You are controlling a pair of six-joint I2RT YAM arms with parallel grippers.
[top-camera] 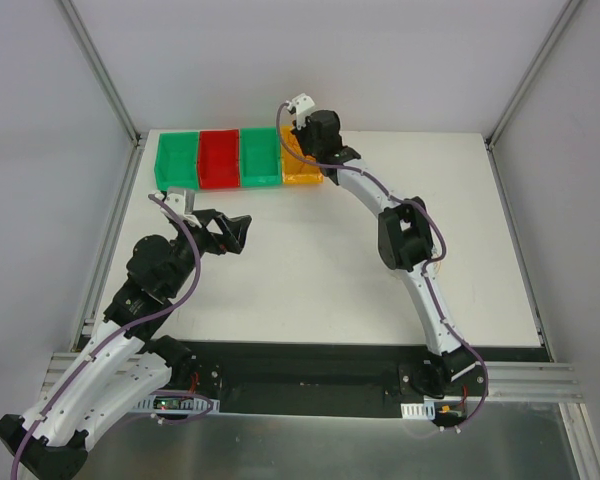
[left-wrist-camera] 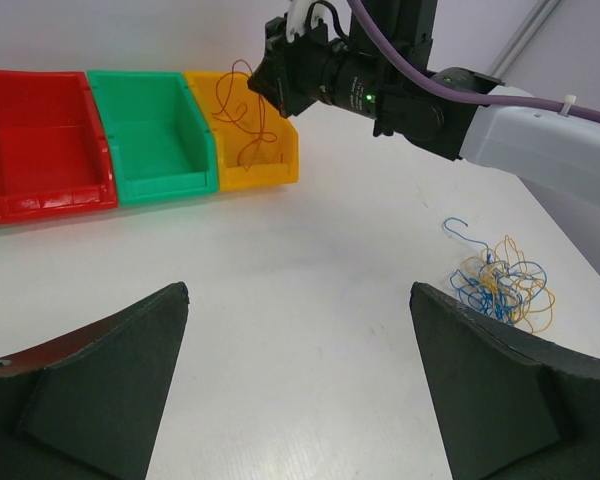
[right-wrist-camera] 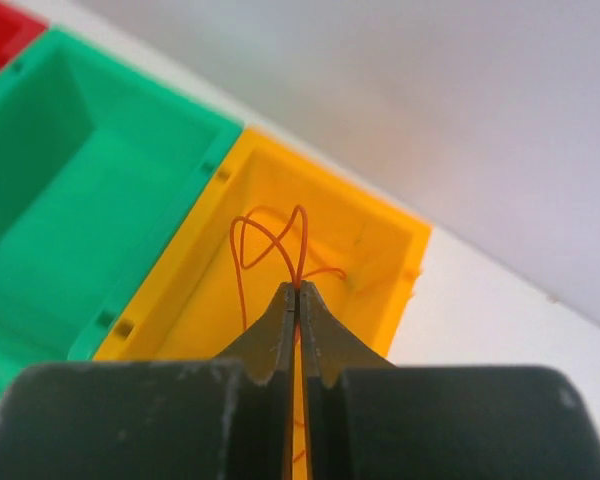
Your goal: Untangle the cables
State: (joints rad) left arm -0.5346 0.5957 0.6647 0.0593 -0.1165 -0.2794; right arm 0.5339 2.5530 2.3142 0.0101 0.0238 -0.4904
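Note:
My right gripper [right-wrist-camera: 299, 288] is shut on a thin orange cable [right-wrist-camera: 270, 235], whose loops stick out past the fingertips. It hangs over the yellow bin [right-wrist-camera: 380, 290] at the back of the table. In the left wrist view the same orange cable [left-wrist-camera: 245, 120] dangles from that gripper into the yellow bin [left-wrist-camera: 280, 165]. A tangle of blue and yellow cables [left-wrist-camera: 502, 282] lies on the white table, to the right of my left gripper. My left gripper [left-wrist-camera: 300, 290] stands open above bare table with nothing between its fingers [left-wrist-camera: 130, 340]. From above, it [top-camera: 242, 232] sits left of centre.
Four bins stand in a row at the back: green [top-camera: 177, 160], red [top-camera: 219, 160], green [top-camera: 260, 158] and yellow [top-camera: 298, 172]. The right arm [top-camera: 405, 235] arches over the table's right half. Aluminium frame posts [top-camera: 100, 70] flank the table.

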